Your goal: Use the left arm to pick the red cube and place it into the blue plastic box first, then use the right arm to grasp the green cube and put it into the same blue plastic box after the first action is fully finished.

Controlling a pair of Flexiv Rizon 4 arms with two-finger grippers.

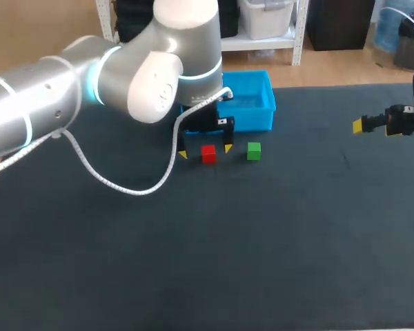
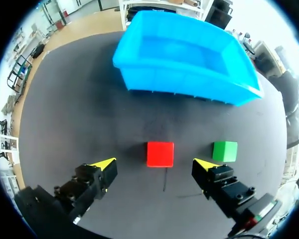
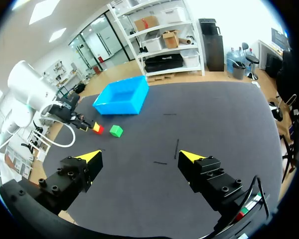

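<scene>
The left arm (image 1: 55, 89), silver-grey with a glowing blue ring at its joint, comes in from the upper left of the head view and reaches to the upper middle of the frame. A white cable (image 1: 124, 186) loops down from it over the dark tabletop (image 1: 262, 241). Its left gripper (image 2: 155, 164) stands spread wide, one yellow tip on each side of the small red cube (image 2: 160, 154). The cube sits on the tabletop in the gap between them. In the left wrist view both fingers stand clear of the cube's sides, so it is straddled, not pinched.

The small green cube (image 1: 254, 151) rests on the tabletop just to the right of the red one in the head view, on the outer side of the gripper's finger and near its tip. I cannot tell whether the two touch.

Right behind the two cubes, further up the frame, lies the open blue plastic box (image 1: 252, 121) – a rectangular tub with sloping walls, its long side facing the cubes. From the left wrist view it stands ahead of the fingers, apart from both cubes.

The right arm (image 1: 407, 121) pokes in only at the right edge of the head view, at about the height of the cubes. Its right gripper (image 3: 139, 157) is spread as well, fingers wide over the tabletop – well apart from the box and the cubes.
</scene>
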